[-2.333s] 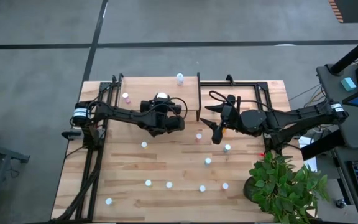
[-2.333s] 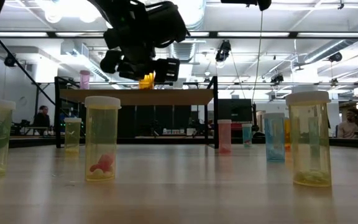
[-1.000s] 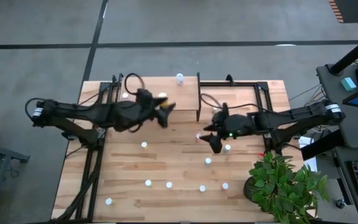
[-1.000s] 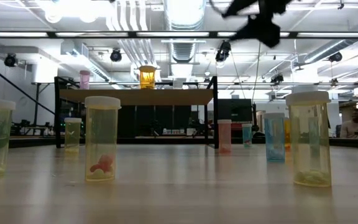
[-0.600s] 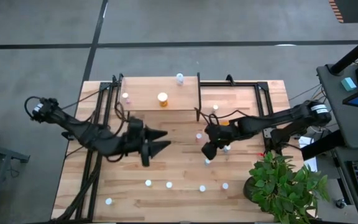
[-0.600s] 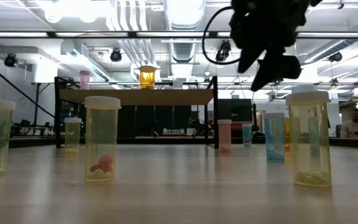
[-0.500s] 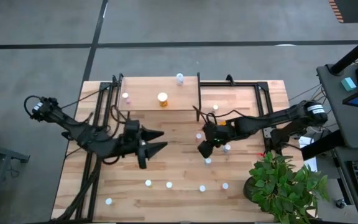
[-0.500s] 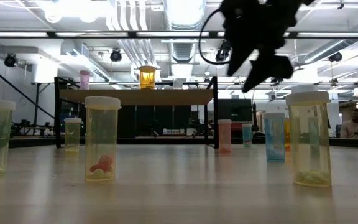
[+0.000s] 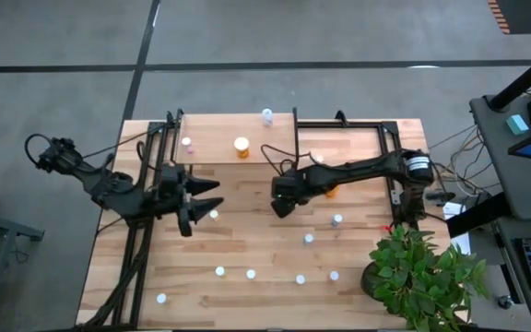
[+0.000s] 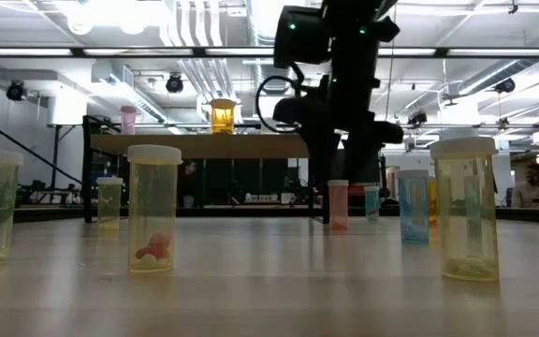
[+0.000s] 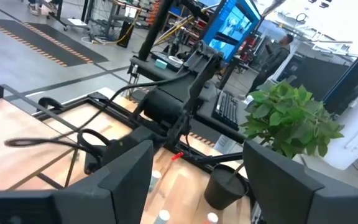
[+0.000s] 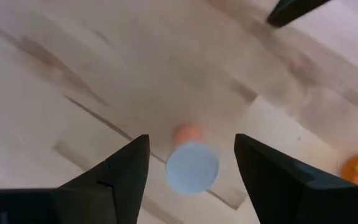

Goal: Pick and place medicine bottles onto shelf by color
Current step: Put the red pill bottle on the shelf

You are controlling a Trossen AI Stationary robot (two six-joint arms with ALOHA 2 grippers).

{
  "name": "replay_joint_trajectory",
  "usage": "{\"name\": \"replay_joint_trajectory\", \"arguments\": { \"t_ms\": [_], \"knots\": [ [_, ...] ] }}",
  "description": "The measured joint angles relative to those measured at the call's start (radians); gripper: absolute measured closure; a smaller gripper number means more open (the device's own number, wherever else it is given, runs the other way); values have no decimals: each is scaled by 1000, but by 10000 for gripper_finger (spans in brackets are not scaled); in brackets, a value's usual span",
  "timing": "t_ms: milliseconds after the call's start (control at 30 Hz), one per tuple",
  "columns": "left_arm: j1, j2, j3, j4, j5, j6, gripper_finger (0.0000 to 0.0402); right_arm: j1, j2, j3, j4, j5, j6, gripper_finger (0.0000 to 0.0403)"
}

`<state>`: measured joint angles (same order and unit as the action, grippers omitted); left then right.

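Here, a pink bottle (image 12: pixel 191 163) is seen upright between the spread fingers of the right gripper (image 12: pixel 191 180), ungrasped mid-worktop.

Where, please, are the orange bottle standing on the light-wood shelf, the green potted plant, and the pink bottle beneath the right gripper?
Orange bottle (image 9: pixel 241 146): high view, on its pale cap.
Green potted plant (image 9: pixel 420 267): high view, on its leaves.
Pink bottle (image 12: pixel 192 167): right wrist view, on its pale cap.

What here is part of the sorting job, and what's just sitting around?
Job: the medicine bottles, the orange bottle on the shelf, the pink bottle below the open right gripper, the open left gripper.
Sitting around: the potted plant.
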<state>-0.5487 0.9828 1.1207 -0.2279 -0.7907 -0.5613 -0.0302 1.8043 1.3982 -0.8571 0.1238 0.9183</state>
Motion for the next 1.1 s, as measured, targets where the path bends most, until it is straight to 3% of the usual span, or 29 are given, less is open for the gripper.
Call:
{"name": "replay_joint_trajectory", "arguments": {
  "t_ms": [267, 667, 933, 1100],
  "knots": [
    [0, -33, -42, 1, 1, 6, 169, 13, 78, 74, -90, 8, 4, 202],
    [0, -39, -40, 9, 1, 27, 169, 17, 55, 79, -94, 8, 14, 297],
    [0, -39, -40, 9, 1, 26, 169, 49, 32, 86, -151, -10, 3, 290],
    [0, -39, -40, 9, 1, 26, 169, 118, -80, 87, -216, -97, -58, 293]
  ]
}}
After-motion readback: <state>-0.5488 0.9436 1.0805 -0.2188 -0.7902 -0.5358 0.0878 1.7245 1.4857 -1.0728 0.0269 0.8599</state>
